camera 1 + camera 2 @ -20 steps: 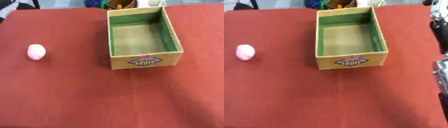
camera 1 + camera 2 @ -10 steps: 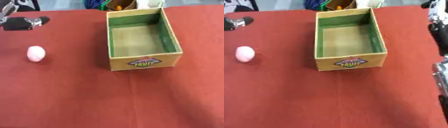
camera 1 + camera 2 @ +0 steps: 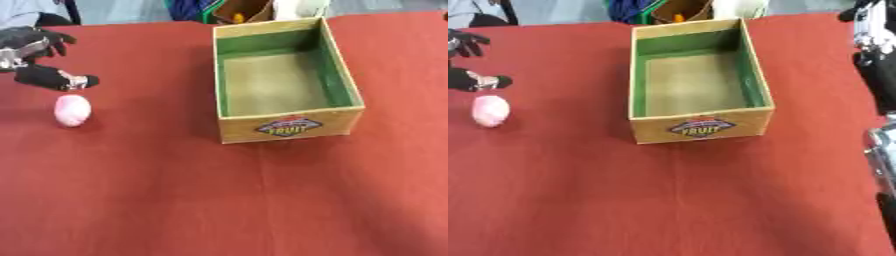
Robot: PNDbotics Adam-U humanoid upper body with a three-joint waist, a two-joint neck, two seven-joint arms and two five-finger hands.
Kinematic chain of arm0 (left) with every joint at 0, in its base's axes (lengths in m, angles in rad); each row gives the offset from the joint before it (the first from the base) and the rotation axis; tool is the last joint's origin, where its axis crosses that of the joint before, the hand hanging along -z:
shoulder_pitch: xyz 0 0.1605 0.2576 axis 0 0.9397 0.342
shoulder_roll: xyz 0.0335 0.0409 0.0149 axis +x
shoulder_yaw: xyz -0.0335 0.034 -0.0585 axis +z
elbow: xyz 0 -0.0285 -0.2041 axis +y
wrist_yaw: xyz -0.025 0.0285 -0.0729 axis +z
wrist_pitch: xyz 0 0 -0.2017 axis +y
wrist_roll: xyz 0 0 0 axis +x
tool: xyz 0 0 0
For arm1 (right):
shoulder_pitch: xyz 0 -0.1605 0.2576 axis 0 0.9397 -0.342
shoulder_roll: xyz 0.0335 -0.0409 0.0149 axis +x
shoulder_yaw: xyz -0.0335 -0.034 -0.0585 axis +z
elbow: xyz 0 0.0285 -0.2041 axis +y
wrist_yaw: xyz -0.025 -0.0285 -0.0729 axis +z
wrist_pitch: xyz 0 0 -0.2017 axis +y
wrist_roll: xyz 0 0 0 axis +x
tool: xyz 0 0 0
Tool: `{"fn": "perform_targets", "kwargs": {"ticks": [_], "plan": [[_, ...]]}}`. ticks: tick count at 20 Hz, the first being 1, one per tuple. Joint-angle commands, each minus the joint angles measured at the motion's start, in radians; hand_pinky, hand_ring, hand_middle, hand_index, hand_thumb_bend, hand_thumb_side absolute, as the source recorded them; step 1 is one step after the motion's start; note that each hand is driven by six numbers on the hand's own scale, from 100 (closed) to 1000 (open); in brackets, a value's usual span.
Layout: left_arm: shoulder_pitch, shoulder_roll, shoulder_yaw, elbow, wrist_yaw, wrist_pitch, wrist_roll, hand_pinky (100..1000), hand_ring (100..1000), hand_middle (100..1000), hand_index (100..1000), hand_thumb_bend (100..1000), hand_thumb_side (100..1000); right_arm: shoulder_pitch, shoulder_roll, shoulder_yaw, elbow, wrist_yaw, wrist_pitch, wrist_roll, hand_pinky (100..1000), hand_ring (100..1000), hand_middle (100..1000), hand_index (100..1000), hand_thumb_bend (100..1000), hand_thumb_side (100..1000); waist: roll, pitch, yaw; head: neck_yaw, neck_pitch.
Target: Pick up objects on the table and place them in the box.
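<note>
Starting at the upper left of the frame: the left hand (image 3: 35, 57) comes in from the left edge, black with silver bits, hanging over the red table (image 3: 175, 200). Its fingers are spread and relaxed, with the thumb poking out to the right, so it's released and not grasping anything.

Just below that thumb, at the middle left, is the pink ball (image 3: 72, 110). It's a pale pink round thing lying on the cloth, near the hand but not touching it as far as I can see. It's well apart from the box, so still outside it.

Moving toward the centre, the box (image 3: 284, 127) sits a bit right of the middle, running from the upper part of the frame down to about halfway. It's an open cardboard thing, tan outside, green on the inner walls, with a plain brownish floor. Nothing inside it. The short wall facing the camera has a label that reads FRUIT.

Behind the box, along the top edge off the cloth, there's some blue and orange clutter I can't really make out.

Over at the right edge, only in the right eye view, bits of the right arm (image 3: 877, 55) show as black and silver parts at the upper right and lower right. Can't tell what that hand is doing, it isn't clear enough.
</note>
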Motion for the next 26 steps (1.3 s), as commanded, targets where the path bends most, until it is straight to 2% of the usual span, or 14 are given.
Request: {"fn": "perform_targets", "kwargs": {"ticks": [1, 6, 11, 13, 16, 21, 26], "plan": [[-0.018, 0.031, 0.012, -0.012, -0.037, -0.014, -0.073, 651, 838, 787, 1000, 617, 688, -0.010, -0.026, -0.001, -0.019, -0.003, -0.002, 0.004, 530, 638, 562, 782, 100, 447, 0.000, -0.022, 0.002, 0.003, -0.008], [-0.012, 0.026, 0.022, 0.013, -0.058, -0.046, -0.159, 651, 841, 801, 1000, 638, 655, -0.012, -0.027, 0.000, -0.019, -0.004, -0.001, 0.006, 531, 638, 562, 782, 100, 446, 0.000, -0.021, 0.001, 0.008, -0.015], [-0.001, 0.022, 0.036, 0.064, -0.069, -0.044, -0.180, 641, 832, 792, 988, 642, 640, -0.012, -0.026, -0.001, -0.019, -0.005, -0.001, 0.006, 531, 638, 561, 782, 100, 445, 0.001, -0.020, -0.002, 0.012, -0.024], [0.000, 0.020, 0.040, 0.082, -0.075, -0.043, -0.180, 634, 827, 783, 978, 625, 629, -0.011, -0.026, -0.001, -0.019, -0.005, -0.001, 0.005, 530, 638, 561, 782, 100, 445, 0.002, -0.020, -0.003, 0.012, -0.025], [0.002, 0.020, 0.040, 0.103, -0.109, -0.042, -0.181, 622, 824, 773, 968, 554, 611, -0.010, -0.025, -0.001, -0.019, -0.005, -0.001, 0.005, 530, 639, 561, 783, 100, 444, 0.002, -0.019, -0.004, 0.014, -0.025], [0.005, 0.012, 0.039, 0.121, -0.133, -0.049, -0.180, 611, 814, 769, 943, 521, 634, -0.010, -0.024, -0.002, -0.019, -0.004, -0.001, 0.004, 531, 639, 561, 783, 100, 443, 0.001, -0.018, -0.006, 0.018, -0.027], [0.008, 0.001, 0.036, 0.138, -0.171, -0.029, -0.162, 555, 799, 762, 929, 489, 644, -0.007, -0.022, 0.000, -0.019, -0.004, 0.000, 0.006, 530, 639, 560, 783, 100, 443, 0.000, -0.017, -0.008, 0.022, -0.028]]}}
